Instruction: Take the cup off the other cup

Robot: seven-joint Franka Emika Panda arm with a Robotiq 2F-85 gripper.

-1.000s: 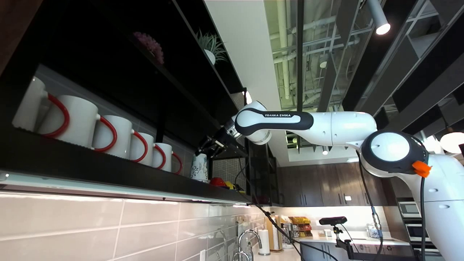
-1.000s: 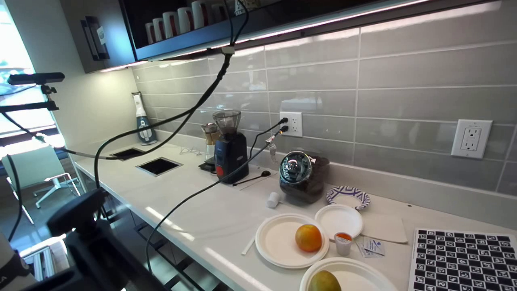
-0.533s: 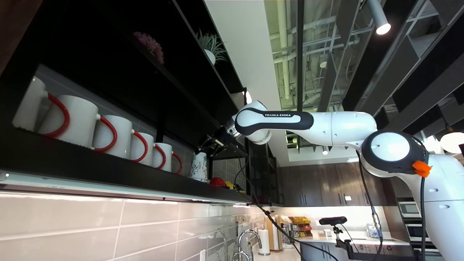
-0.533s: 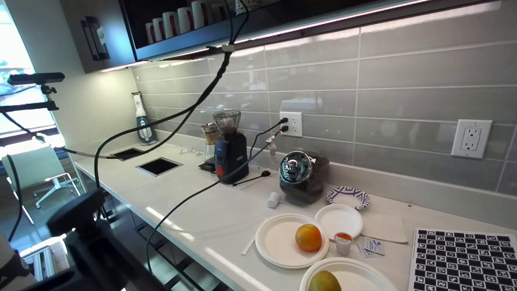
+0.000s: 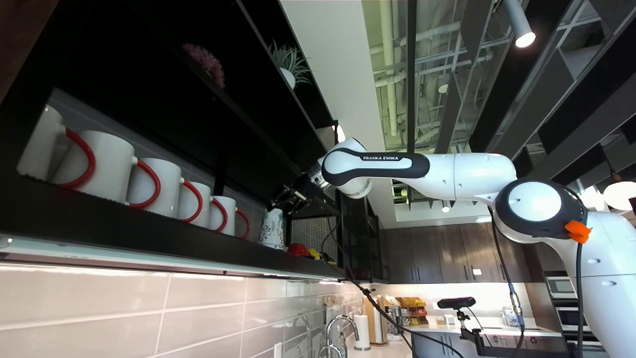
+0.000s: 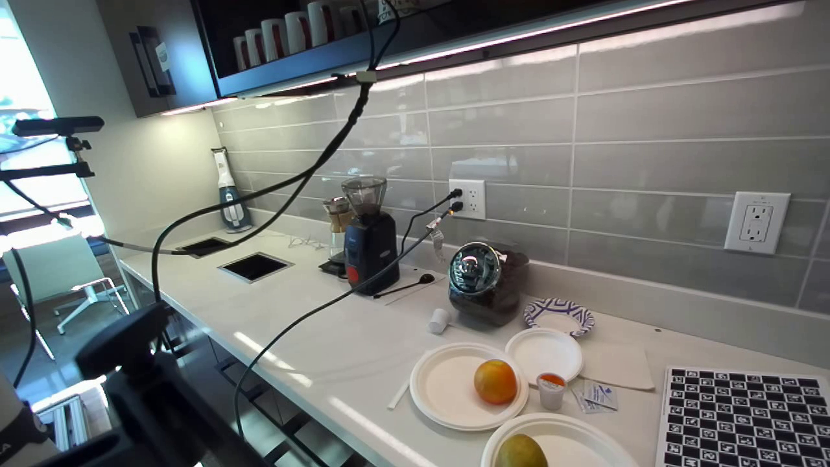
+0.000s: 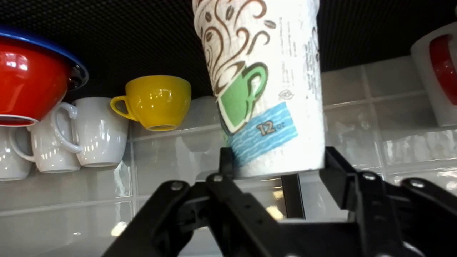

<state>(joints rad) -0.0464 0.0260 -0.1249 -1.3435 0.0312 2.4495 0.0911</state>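
A white paper cup (image 7: 275,82) with brown swirls, a green mug print and a blue "12 oz" patch stands upside down on the shelf. It also shows in both exterior views (image 5: 272,227) (image 6: 401,8), partly cut off in the latter. My gripper (image 7: 278,162) has its black fingers on both sides of the cup's narrow base and appears shut on it; it also shows in an exterior view (image 5: 284,200). The cup widens toward its rim end in the wrist view. The other cup is mostly hidden, nested inside or cut off; I cannot tell where it ends.
Red bowl (image 7: 32,78), yellow cup (image 7: 159,100) and white mugs (image 7: 100,132) stand beside the cup on the shelf. Red-handled mugs (image 5: 154,184) line the same shelf (image 5: 149,223). A dark upper shelf (image 5: 248,129) hangs over them. A cable (image 6: 331,152) hangs below.
The gripper and the paper cup have shifted very slightly left in an exterior view. The cup's visible print has turned a little. The rest of the arm looks almost still.
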